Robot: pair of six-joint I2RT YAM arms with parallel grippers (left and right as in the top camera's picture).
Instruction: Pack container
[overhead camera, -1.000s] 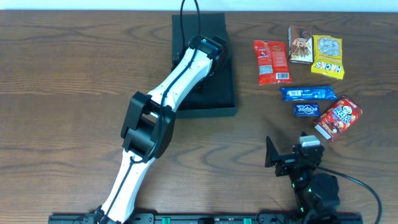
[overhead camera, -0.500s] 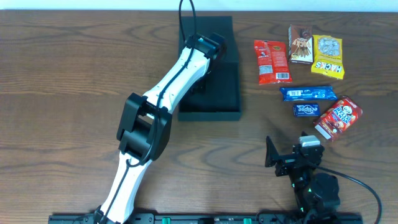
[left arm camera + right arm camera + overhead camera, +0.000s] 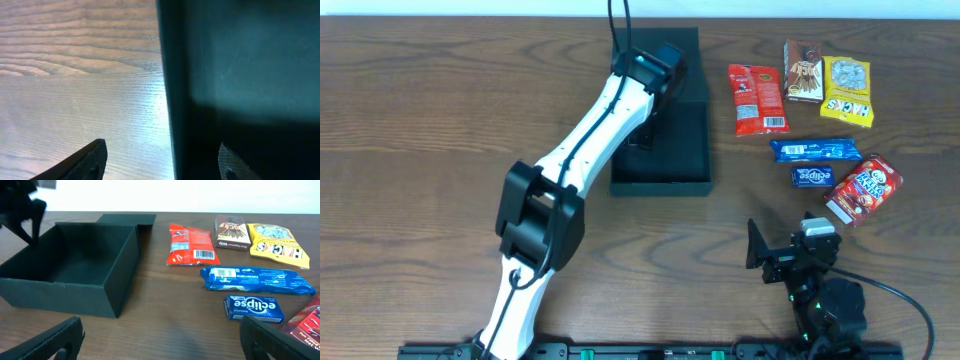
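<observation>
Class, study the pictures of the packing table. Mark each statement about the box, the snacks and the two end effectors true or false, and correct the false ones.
1. The container stands open with no snack showing inside. True.
2. The yellow Hacks packet lies in the container. False: it lies on the table, beside the brown packet.
3. The right end effector grips the eclipse gum pack. False: its jaws stand open and empty, short of the pack.
4. The left end effector has one wall of the container between its open jaws. True.
</observation>
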